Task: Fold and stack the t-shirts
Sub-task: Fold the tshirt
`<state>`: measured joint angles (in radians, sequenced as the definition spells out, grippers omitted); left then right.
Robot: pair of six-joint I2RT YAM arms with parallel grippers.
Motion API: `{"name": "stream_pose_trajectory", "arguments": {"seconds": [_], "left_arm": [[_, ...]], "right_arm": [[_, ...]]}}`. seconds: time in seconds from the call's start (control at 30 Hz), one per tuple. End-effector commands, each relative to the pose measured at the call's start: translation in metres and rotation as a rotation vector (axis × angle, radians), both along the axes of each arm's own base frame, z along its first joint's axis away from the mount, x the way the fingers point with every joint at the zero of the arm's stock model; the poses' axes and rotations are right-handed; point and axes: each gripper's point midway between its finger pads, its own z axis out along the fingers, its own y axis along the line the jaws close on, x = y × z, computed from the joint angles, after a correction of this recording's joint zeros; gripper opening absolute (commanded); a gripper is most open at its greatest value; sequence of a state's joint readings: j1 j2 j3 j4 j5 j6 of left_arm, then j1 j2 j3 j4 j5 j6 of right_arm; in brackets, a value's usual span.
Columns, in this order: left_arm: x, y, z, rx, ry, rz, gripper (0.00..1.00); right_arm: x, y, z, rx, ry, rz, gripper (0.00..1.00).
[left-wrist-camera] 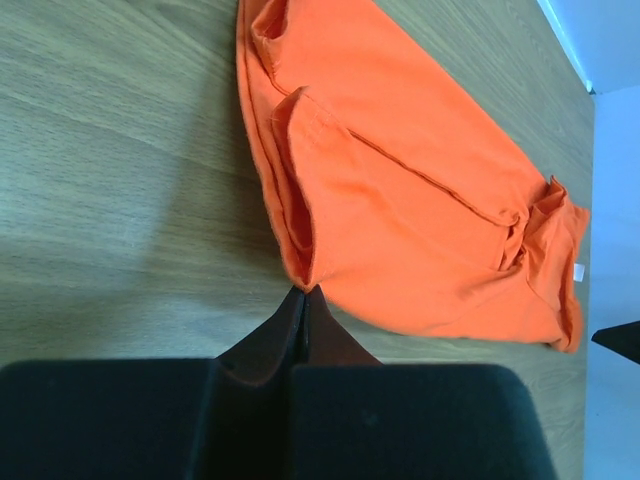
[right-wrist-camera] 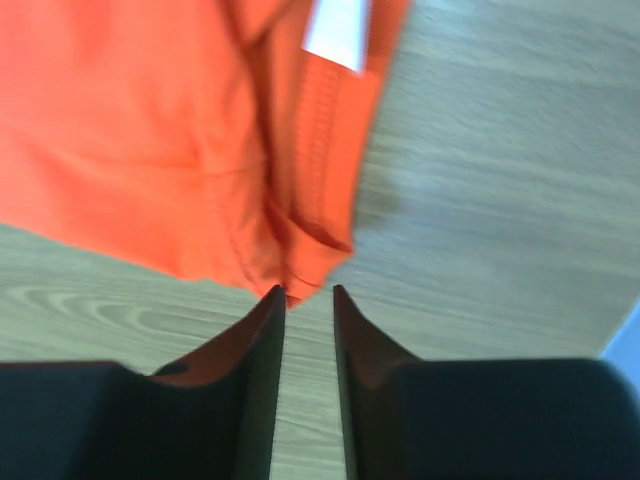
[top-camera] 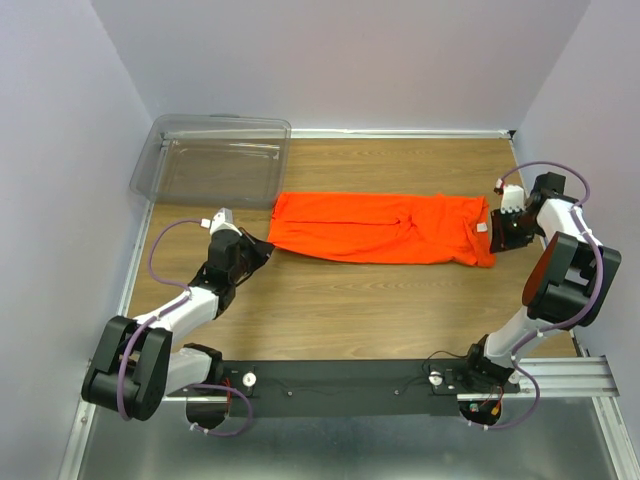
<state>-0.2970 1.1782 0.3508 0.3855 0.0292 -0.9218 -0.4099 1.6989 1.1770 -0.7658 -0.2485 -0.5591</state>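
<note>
The left hand (left-wrist-camera: 305, 292) is seen pressed shut, its tips meeting right at a corner of the t-shirt (left-wrist-camera: 420, 230). Whether a fold of cloth is caught between them cannot be told. The short edge of the garment runs ahead from those tips, and its length stretches off to that hand's right. It is laid as a long, narrow orange band flat on the bench (left-wrist-camera: 120, 180), with the side panels folded in over the middle.

The right hand (right-wrist-camera: 307, 292) is held narrowly parted, with bare wood showing in the gap. The corner at the collar end lies just in front of its tips, touching or nearly so, and nothing is gripped there. From this hand the cloth spreads ahead and to the left. The white neck tag (right-wrist-camera: 338, 30) is seen further ahead, a little to the right.

The long axis of the band is thus stretched from one hand to the other, with a hand at a corner of each short end, so neither is the nearer. The coming move is judged to be a pull along that axis, the near long edge drawn taut between both hands. For that the right hand would first have to be closed on its corner.

Ahead of the left hand and to its left, a clear plastic tub (top-camera: 215, 160) stands just beside the far corner of the band. Whether it touches the cloth cannot be told. Nothing is seen lying in the path between the two ends
</note>
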Motion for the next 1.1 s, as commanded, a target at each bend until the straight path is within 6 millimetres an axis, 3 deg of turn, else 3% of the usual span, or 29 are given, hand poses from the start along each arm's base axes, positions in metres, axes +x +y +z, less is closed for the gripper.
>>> {"name": "stream_pose_trajectory", "arguments": {"seconds": [0.0, 0.17, 0.43, 0.47, 0.63, 0.87, 1.07], "left_arm": [[-0.002, 0.008, -0.008, 0.024, 0.013, 0.034, 0.0], [-0.001, 0.007, -0.009, 0.023, 0.017, 0.03, 0.0], [0.0, 0.006, -0.009, 0.022, 0.016, 0.031, 0.0], [0.0, 0.006, -0.009, 0.022, 0.016, 0.031, 0.0], [-0.001, 0.007, -0.009, 0.021, 0.016, 0.033, 0.0], [-0.004, 0.013, -0.008, 0.032, 0.019, 0.051, 0.0], [-0.006, 0.019, -0.006, 0.038, 0.013, 0.068, 0.0]], "right_arm": [[0.002, 0.027, 0.007, 0.152, -0.035, 0.049, 0.38], [-0.004, 0.034, -0.007, 0.193, 0.007, 0.057, 0.44], [-0.003, 0.034, -0.023, 0.215, 0.051, 0.048, 0.43], [-0.004, 0.034, -0.024, 0.217, 0.055, 0.048, 0.42], [0.0, 0.025, -0.016, 0.167, 0.033, 0.043, 0.15], [-0.001, -0.005, 0.005, -0.006, 0.016, 0.01, 0.12], [-0.005, -0.019, 0.003, -0.052, 0.033, -0.002, 0.12]]}}
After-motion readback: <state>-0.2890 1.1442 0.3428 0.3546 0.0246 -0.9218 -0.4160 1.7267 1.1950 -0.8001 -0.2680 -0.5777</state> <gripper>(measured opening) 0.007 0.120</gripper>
